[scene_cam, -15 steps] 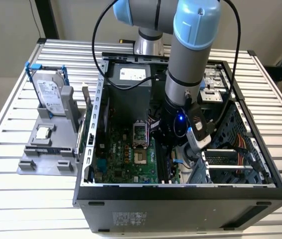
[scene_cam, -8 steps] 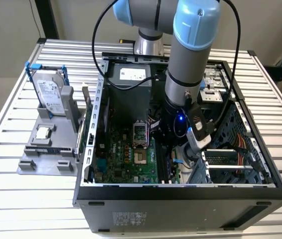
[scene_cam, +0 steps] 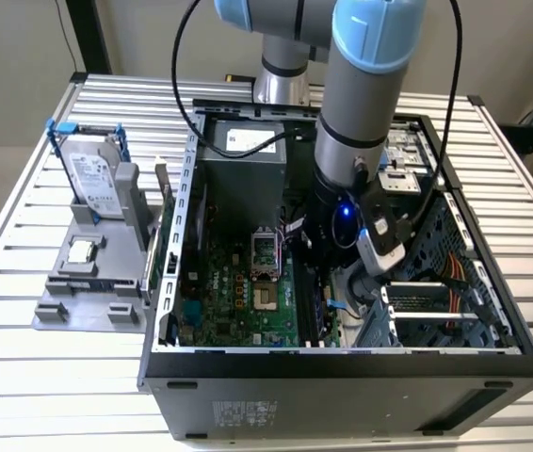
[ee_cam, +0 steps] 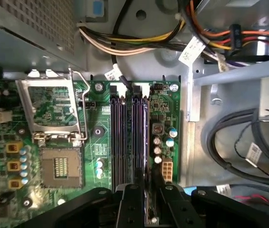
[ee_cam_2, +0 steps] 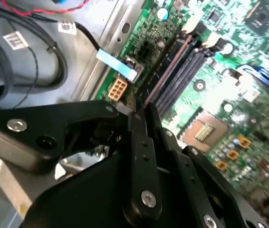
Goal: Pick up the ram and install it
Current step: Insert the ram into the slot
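My gripper [scene_cam: 327, 284] reaches down into the open computer case over the memory slots [ee_cam: 118, 137] at the edge of the green motherboard [scene_cam: 238, 297]. The ram [ee_cam_2: 165, 71] shows edge-on as a long thin strip running out from between the black fingers [ee_cam: 129, 206]. In the first wrist view it lines up with the slot nearest the capacitors [ee_cam: 143, 137]. The gripper [ee_cam_2: 137, 108] [ee_cam: 148, 202] is shut on the ram. I cannot tell whether the stick is seated in the slot. In the exterior view the ram [scene_cam: 320, 315] is a dark strip below the wrist.
The open CPU socket [ee_cam: 61, 166] lies beside the slots. Cable bundles [ee_cam: 239, 142] and the metal drive cage [scene_cam: 436, 301] crowd the other side. The power supply [scene_cam: 243, 141] fills the case's far end. Outside, a hard drive in a blue bracket [scene_cam: 92, 174] stands on a grey holder [scene_cam: 88, 282].
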Robot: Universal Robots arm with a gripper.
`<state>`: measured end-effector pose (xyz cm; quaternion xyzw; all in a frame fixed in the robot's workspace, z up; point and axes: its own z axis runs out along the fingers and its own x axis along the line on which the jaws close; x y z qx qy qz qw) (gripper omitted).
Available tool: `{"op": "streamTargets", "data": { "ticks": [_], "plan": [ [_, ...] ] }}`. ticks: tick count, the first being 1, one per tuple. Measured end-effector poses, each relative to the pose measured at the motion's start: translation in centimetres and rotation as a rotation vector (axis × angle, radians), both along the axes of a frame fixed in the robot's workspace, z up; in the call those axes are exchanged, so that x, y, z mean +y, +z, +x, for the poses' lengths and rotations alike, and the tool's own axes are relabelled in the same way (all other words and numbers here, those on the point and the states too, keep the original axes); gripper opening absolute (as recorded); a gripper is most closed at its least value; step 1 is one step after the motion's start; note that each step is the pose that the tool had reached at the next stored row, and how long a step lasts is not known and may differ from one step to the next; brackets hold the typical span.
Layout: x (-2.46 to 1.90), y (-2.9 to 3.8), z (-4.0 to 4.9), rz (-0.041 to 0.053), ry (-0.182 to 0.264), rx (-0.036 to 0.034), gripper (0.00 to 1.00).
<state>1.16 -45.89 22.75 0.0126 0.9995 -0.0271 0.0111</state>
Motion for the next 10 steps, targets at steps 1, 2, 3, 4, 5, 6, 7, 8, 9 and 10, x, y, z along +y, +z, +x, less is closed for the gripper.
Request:
{"op": "streamTargets", "data": {
  "ticks": [1,2,3,4,5,6,7,8,9,10],
  "plan": [
    [0.00,0.37,0.00,0.0001,0.000,0.0001,1.00],
    [0.00,0.90,-0.01,0.0001,0.000,0.0004,1.00],
    [0.00,1.34,0.00,0.0002,0.000,0.0006,1.00],
    [0.00,1.67,0.00,-0.0002,0.000,0.0009,1.00],
    [0.00,1.75,0.00,0.0005,0.000,0.0008,1.00],
    [0.00,1.76,0.00,0.0007,0.000,0.0008,1.00],
    [0.00,1.76,0.00,0.0011,0.000,0.0008,1.00],
    [0.00,1.76,0.00,0.0013,0.000,0.0008,0.00],
    [0.00,1.76,0.00,0.0016,0.000,0.0008,0.00],
    [0.00,1.76,0.00,0.0020,0.000,0.0009,0.00]
  ]
}}
